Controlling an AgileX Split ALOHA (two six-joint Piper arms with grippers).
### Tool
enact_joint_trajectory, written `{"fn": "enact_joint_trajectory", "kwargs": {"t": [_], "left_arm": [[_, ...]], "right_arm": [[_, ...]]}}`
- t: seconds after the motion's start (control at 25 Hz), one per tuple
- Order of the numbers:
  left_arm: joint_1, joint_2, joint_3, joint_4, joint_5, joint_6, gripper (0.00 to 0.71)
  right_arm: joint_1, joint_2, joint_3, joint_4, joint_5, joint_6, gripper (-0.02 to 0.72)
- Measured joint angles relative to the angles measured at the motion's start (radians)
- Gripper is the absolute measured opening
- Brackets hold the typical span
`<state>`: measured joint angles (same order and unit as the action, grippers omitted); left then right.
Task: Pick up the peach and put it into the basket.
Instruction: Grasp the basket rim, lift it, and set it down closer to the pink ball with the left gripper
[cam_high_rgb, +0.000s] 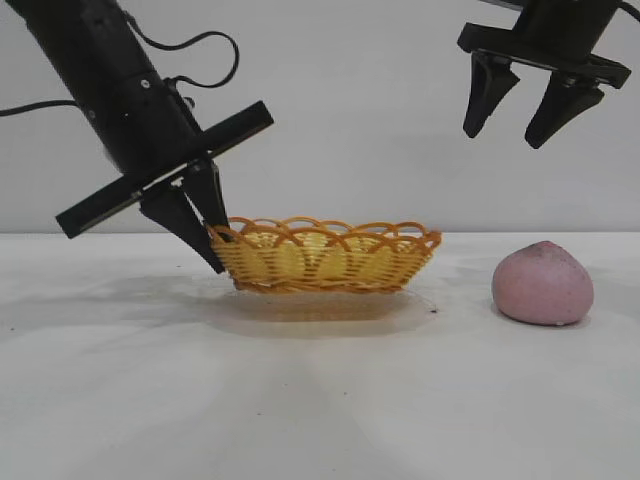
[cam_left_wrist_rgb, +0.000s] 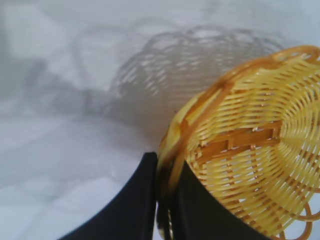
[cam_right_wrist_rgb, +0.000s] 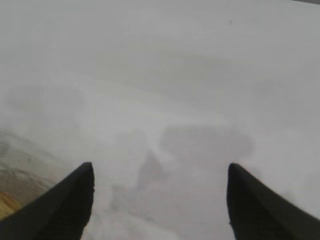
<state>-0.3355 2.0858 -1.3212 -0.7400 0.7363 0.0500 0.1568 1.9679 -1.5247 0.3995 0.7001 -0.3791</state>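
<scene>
The yellow wicker basket (cam_high_rgb: 325, 255) with an orange scalloped rim is held just above the table's middle. My left gripper (cam_high_rgb: 215, 240) is shut on its left rim; in the left wrist view the rim (cam_left_wrist_rgb: 167, 165) is pinched between the two black fingers (cam_left_wrist_rgb: 137, 210), with the basket's inside (cam_left_wrist_rgb: 255, 150) beyond them. The dusty pink peach (cam_high_rgb: 543, 284) lies on the table to the right of the basket, apart from it. My right gripper (cam_high_rgb: 515, 125) hangs high above the peach, open and empty. In the right wrist view my right gripper (cam_right_wrist_rgb: 160, 172) shows only bare table between its fingers; the peach is out of that view.
The white table (cam_high_rgb: 300, 400) runs wide in front of the basket and peach. A grey wall stands behind. A small dark speck (cam_high_rgb: 433, 310) lies by the basket's right end.
</scene>
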Motion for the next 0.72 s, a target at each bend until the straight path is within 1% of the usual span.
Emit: {"fn": "enact_joint_trajectory", "kwargs": {"t": [0.08,0.12,0.16,0.48,0.6,0.64,0.68,0.72], "left_arm": [[-0.006,0.009,0.000,0.000,0.000,0.000,0.000],[-0.006,0.011,0.000,0.000,0.000,0.000,0.049],[-0.006,0.011,0.000,0.000,-0.006,-0.002,0.049],[-0.006,0.011,0.000,-0.036,-0.002,0.004,0.424],[-0.006,0.005,0.000,-0.036,0.033,0.056,0.533],[-0.006,-0.004,0.000,-0.032,0.043,0.069,0.549],[-0.006,-0.017,0.000,-0.021,0.048,0.080,0.533],[-0.006,-0.035,0.000,-0.001,0.047,0.088,0.533]], "right_arm": [[0.000,0.000,0.000,0.000,0.000,0.000,0.524],[0.000,0.000,0.000,0.000,0.000,0.000,0.524],[0.000,0.000,0.000,0.000,0.000,0.000,0.524],[0.000,0.000,0.000,0.001,0.004,0.000,0.524],[0.000,0.000,0.000,0.001,0.004,0.000,0.524],[0.000,0.000,0.000,0.001,0.004,0.000,0.524],[0.000,0.000,0.000,0.001,0.004,0.000,0.524],[0.000,0.000,0.000,0.001,0.004,0.000,0.524]]}}
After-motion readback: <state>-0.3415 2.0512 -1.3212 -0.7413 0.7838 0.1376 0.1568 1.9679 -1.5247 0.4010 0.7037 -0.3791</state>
